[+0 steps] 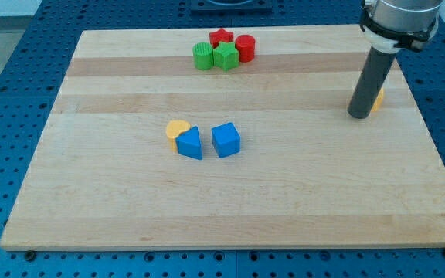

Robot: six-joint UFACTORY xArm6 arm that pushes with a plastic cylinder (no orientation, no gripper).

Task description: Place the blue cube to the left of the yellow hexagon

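The blue cube point(225, 140) lies near the middle of the wooden board point(130, 208). A yellow block point(378, 99), mostly hidden behind my rod, lies near the board's right edge; its shape cannot be made out. My tip point(359, 116) rests on the board just to the left of and below that yellow block, seemingly touching it. The tip is far to the right of the blue cube.
A blue wedge-like block point(190, 143) sits just left of the blue cube, with a yellow heart point(177, 129) touching its upper left. At the top centre, a red star point(221, 36), red cylinder point(245, 48), green cylinder point(202, 56) and green star point(225, 56) cluster together.
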